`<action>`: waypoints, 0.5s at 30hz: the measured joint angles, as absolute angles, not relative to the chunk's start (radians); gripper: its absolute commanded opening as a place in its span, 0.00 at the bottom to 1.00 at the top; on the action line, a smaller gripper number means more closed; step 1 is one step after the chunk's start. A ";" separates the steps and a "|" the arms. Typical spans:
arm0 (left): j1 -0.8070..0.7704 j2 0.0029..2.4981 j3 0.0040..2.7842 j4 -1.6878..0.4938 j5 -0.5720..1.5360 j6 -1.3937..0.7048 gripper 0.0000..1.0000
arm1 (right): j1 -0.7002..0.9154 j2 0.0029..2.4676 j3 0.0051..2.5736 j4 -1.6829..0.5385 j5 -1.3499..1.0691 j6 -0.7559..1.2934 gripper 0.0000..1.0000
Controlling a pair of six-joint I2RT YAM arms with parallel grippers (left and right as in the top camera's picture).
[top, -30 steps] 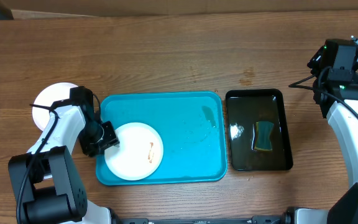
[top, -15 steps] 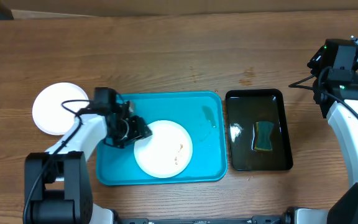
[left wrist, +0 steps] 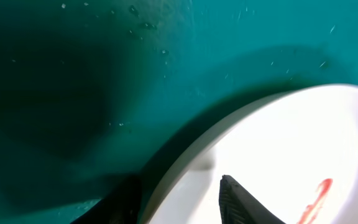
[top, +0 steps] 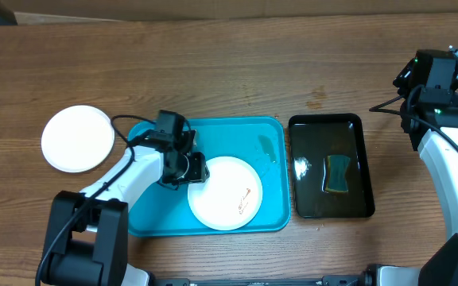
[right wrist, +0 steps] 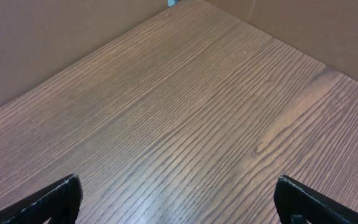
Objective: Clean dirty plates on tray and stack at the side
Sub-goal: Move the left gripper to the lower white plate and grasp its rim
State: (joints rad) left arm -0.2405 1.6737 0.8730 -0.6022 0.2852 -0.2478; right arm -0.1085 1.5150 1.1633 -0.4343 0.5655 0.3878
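End effector [top: 196, 170] astride plate [top: 226, 193] rim.

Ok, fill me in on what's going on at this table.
The left hand is closing on the rim of the smeared plate, which lies on the turquoise tray with a reddish streak on it. A second white plate sits on the tabletop left of the tray. The right hand hangs open over bare wood, off to the side, holding nothing. A sponge lies in the black tray, untouched.
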 measured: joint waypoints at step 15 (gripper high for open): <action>-0.281 1.666 0.880 -0.643 0.168 -0.179 0.04 | -0.109 1.515 1.163 -0.434 0.566 0.388 1.00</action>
